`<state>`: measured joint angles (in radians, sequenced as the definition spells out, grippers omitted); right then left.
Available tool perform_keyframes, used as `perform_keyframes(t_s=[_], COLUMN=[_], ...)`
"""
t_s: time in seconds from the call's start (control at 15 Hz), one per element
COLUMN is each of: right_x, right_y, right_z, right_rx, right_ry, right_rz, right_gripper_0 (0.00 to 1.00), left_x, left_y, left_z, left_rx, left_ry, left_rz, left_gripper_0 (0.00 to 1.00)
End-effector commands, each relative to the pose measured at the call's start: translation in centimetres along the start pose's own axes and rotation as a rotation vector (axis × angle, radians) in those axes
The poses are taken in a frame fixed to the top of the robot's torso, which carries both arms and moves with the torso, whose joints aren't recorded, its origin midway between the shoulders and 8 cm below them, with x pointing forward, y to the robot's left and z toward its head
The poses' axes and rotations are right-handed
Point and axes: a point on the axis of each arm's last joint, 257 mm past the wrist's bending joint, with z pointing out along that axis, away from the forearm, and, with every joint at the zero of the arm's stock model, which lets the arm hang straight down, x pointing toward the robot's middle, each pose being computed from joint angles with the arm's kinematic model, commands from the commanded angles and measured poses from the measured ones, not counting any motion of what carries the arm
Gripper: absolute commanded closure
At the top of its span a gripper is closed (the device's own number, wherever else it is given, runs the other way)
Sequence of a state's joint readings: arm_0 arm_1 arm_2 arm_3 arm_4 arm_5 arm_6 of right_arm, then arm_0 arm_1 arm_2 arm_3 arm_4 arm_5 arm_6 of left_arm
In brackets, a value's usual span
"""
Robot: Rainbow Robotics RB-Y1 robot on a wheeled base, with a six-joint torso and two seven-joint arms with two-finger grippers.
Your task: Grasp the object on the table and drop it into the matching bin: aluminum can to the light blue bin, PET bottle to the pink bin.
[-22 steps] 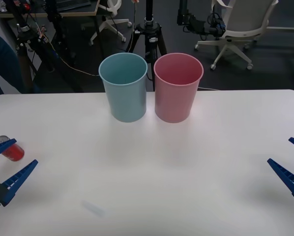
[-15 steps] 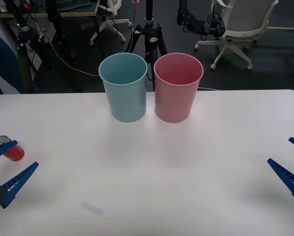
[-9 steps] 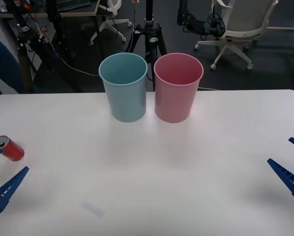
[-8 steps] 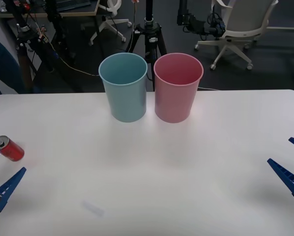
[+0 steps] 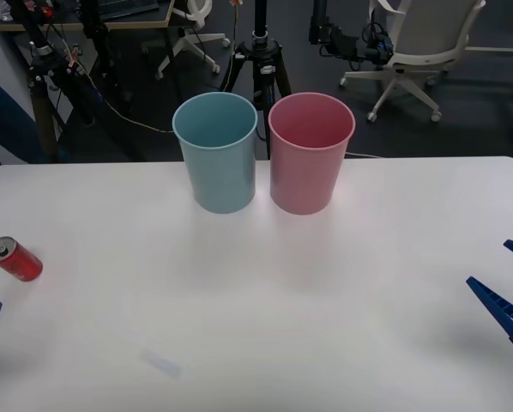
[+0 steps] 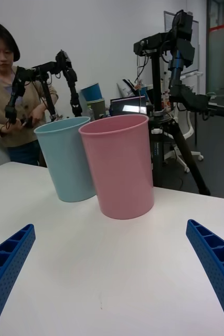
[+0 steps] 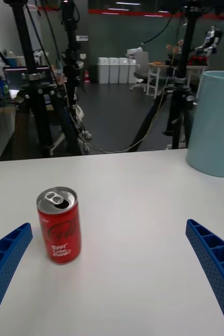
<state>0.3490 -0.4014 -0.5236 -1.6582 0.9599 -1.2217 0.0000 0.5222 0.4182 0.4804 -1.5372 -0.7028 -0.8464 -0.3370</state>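
- Into line with the small red aluminum can (image 5: 14, 260) the left gripper (image 7: 112, 273) is being lowered, fingers (image 7: 4, 262) spread wide, empty.
- Light, smooth, dentable: its mid-body is being judged the best hold.
- Right gripper (image 6: 112, 273) is being parked open.

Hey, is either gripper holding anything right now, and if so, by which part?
Nothing is held. The red can stands free on the table, ahead of the open left gripper. The right gripper is open too.
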Motion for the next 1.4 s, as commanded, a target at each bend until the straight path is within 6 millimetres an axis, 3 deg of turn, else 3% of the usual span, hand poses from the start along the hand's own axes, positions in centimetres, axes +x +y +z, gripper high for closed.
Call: perform_keyframes(t_s=[0.07,0.27,0.93,1.4], right_x=[0.0,0.0,0.0,0.0], right_y=[0.0,0.0,0.0,0.0], right_z=[0.0,0.0,0.0,0.0], right_rx=[0.000,0.000,0.000,0.000], right_ry=[0.000,0.000,0.000,0.000], right_rz=[0.000,0.000,0.000,0.000], right_gripper_0=[0.00,0.00,0.00,0.00], left_x=[0.9,2.0,3.3,5.0], left_y=[0.3,-0.3,3.3,4.6], left_z=[1.5,2.4,6.4,9.5], left_rx=[0.005,0.014,-0.025,-0.006], left_ry=[-0.015,-0.011,-0.068,-0.062], left_rz=[-0.014,-0.011,0.095,0.085], left_gripper_0=[0.00,0.00,0.00,0.00])
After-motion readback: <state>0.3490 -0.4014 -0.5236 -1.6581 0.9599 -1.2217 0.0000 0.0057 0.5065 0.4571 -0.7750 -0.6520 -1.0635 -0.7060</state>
